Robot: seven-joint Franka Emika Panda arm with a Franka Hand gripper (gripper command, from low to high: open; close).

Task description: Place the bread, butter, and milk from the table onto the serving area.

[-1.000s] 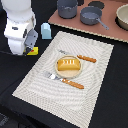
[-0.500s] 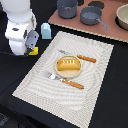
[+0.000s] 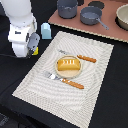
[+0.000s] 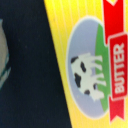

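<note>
The end effector (image 3: 31, 48) sits right over the butter (image 4: 95, 65), which fills the wrist view; it's not gripping. The bread (image 3: 68, 64) is on the plate (image 3: 56, 71).

Exterior view: gripper seen side-on, jaw state unreadable. butter (image 3: 35, 48) mostly hidden behind the arm, only a yellow sliver shows. Bowl (image 3: 123, 17) cut by the frame edge. Wrist view: butter (image 4: 95, 65) overruns the frame (cow label readable, edges cropped); pale blurred shape (image 4: 2, 55) at the border unidentifiable.
</note>
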